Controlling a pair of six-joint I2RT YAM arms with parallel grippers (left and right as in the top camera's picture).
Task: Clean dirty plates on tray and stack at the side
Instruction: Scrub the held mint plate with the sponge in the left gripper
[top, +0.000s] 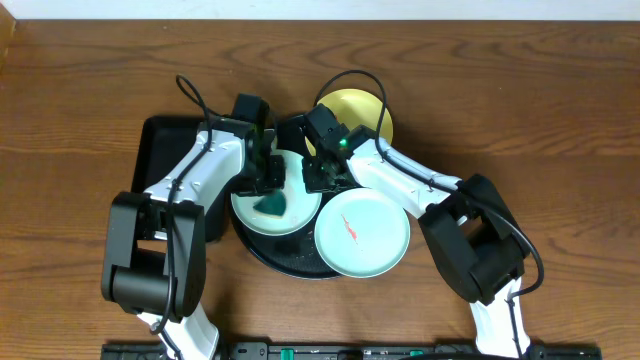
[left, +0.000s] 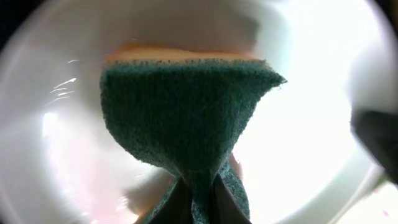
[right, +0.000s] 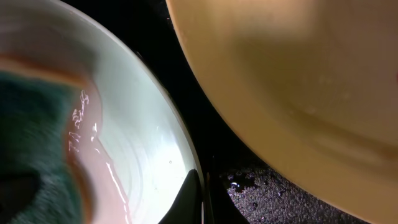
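L gripper (left: 198, 202) pinches coarse green sponge (left: 186, 112), tan-backed, on glossy round mint plate (left: 311, 124); R gripper (right: 200, 198) closed tight at its rim, beside yellow plate (right: 298, 81), wet black tray (right: 249, 186).

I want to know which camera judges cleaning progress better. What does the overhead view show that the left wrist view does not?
Only overhead: the yellow plate, the mint plate with a red smear, the round black tray, the rectangular black tray. Only left wrist: the orange backing of the green sponge, the left gripper shut on it. Both: the sponge on a pale plate.
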